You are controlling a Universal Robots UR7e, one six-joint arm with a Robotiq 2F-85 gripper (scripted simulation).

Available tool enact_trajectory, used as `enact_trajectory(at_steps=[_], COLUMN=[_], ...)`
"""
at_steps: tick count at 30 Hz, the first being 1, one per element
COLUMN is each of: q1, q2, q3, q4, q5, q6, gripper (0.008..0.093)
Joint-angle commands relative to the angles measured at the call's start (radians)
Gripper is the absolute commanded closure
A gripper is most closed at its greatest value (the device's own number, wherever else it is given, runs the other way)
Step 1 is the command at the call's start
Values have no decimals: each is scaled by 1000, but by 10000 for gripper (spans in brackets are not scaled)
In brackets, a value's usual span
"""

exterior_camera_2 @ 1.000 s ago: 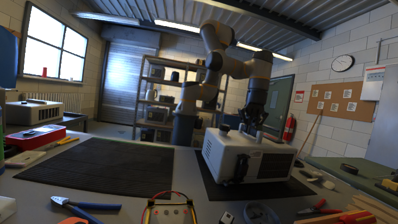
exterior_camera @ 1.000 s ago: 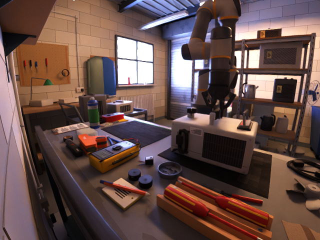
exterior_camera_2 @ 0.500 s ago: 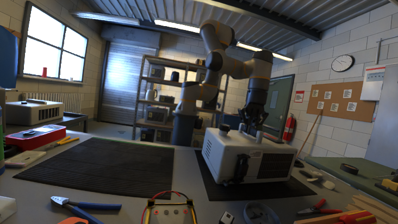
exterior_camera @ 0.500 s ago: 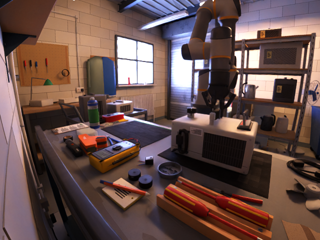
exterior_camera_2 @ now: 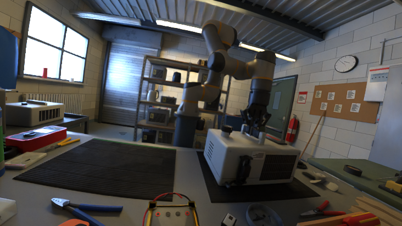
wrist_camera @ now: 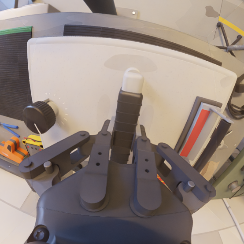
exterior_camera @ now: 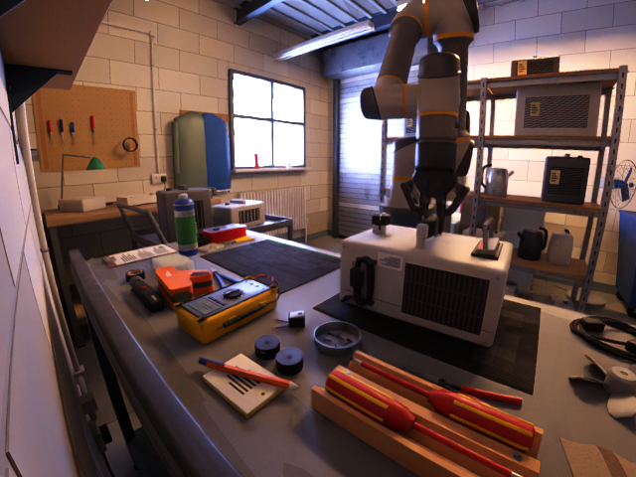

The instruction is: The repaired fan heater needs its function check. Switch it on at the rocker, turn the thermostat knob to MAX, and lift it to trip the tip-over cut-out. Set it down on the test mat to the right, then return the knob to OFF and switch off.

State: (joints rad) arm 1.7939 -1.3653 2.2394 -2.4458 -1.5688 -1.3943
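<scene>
The ribbed black carry handle (wrist_camera: 126,123) runs along the top of the white fan heater (exterior_camera: 426,280) (exterior_camera_2: 250,155) between white end posts, and my gripper (wrist_camera: 124,142) (exterior_camera: 430,218) (exterior_camera_2: 254,126) is clamped around it from above. The heater sits on a small dark mat (exterior_camera: 462,339) (exterior_camera_2: 253,186) with its grille facing the front of the bench. Its black thermostat knob (wrist_camera: 39,117) (exterior_camera: 380,221) (exterior_camera_2: 226,129) stands on the top at one end. The red rocker switch (wrist_camera: 195,133) (exterior_camera: 487,246) is at the other end.
Behind the heater stand the robot's base and metal shelves (exterior_camera: 544,169) of appliances. The large ribbed test mat (exterior_camera_2: 101,168) (exterior_camera: 272,262) lies on the bench beyond the knob end. A yellow multimeter (exterior_camera: 226,308), screwdrivers in a tray (exterior_camera: 426,411), a small dish (exterior_camera: 337,337) and pliers (exterior_camera_2: 84,209) crowd the front.
</scene>
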Motion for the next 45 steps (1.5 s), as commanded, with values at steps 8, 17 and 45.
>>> enact_trajectory(at_steps=[8,17,45], q1=[-2,-1,-1], q2=[-3,-11,-40], q3=[-1,-4,-18], q4=[5,13,51], q5=[-6,-4,-2], q6=[0,0,0], gripper=[934,934,934])
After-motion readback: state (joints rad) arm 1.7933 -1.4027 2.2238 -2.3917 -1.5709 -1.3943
